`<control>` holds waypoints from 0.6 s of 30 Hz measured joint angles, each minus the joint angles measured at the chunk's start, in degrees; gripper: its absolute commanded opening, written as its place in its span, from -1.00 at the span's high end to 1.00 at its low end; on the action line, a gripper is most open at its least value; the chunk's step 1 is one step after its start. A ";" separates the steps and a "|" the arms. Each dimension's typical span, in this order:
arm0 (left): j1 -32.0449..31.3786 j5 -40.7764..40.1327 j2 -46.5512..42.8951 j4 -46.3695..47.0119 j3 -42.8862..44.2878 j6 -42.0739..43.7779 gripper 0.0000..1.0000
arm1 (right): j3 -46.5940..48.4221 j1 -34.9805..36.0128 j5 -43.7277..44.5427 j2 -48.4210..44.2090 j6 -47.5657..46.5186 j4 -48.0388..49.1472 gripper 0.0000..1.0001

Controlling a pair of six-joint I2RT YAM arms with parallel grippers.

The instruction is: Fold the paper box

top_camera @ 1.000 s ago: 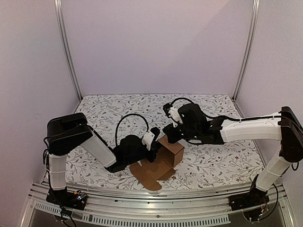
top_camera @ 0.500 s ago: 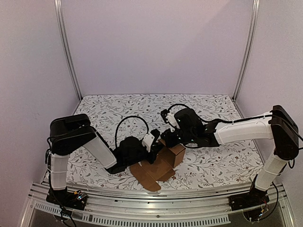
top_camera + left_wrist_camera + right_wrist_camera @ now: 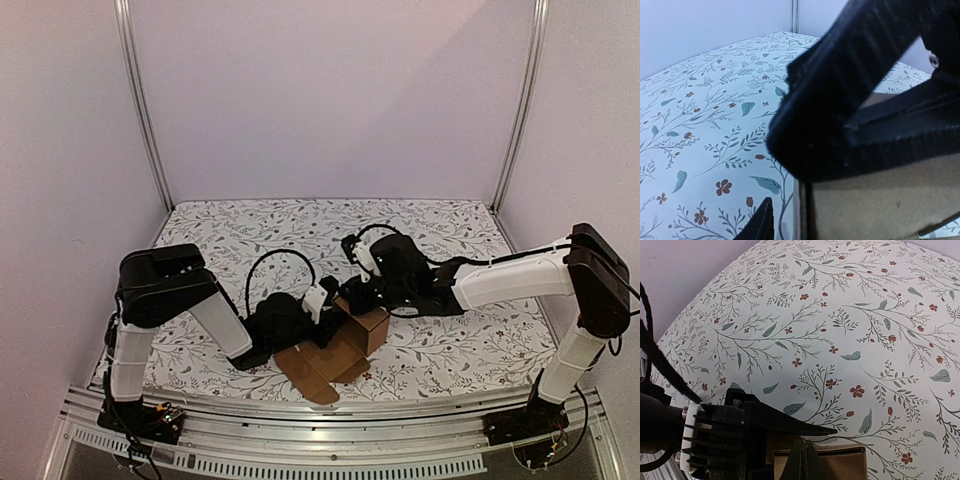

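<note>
Paper box [image 3: 362,328]: brown cardboard, half formed, near-centre of the tabletop, between the two arms. Walled upright part on the right, flaps lying flat toward near-left.
Box, left wrist view: plain brown wall [image 3: 880,200] fills the lower right, w/ a vertical edge on its left side.
Box, right wrist view: only a strip of the top edge [image 3: 835,460] shows, at the btm of the pic.
Left fingers [image 3: 328,298]: at the box's far-left top edge, reaching in from the left. In the wrist view the broad ribbed right gripper lies across the top of the cardboard. One left tip sits low, left of the wall edge, w/ a sliver of cloth between. Can't tell whether they pinch the wall or just straddle it.
Right fingers [image 3: 352,297]: at the same far-left corner, just beside the left fingers, reaching in from the right. In the wrist view the dark tips [image 3: 802,462] come to one point at the cardboard edge. Can't tell if they are together or clamped on card.
Tabletop [image 3: 450,230]: white cloth w/ leaf and red-flower print, under box and arms.
Arms: both black and white, stretched low over the cloth toward the box.
Cable [image 3: 275,255]: black loop arching above the left wrist.
Rail [image 3: 300,415]: metal strip along the near edge, arm bases on it.
</note>
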 measured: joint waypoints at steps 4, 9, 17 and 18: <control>0.39 0.70 1.84 2.19 1.31 -0.66 0.28 | -0.52 -0.02 -0.48 0.00 0.46 0.92 1.00; 0.85 1.38 3.69 4.66 2.47 -1.22 0.31 | -1.29 -0.07 -0.63 0.00 1.36 2.43 1.00; 1.25 2.82 5.18 6.29 5.16 -1.62 1.00 | -2.23 -0.07 -0.66 -0.02 2.21 4.17 1.00; 1.31 3.17 5.35 6.38 5.33 -1.57 1.00 | -2.29 -0.07 -0.63 -0.02 2.25 4.44 1.00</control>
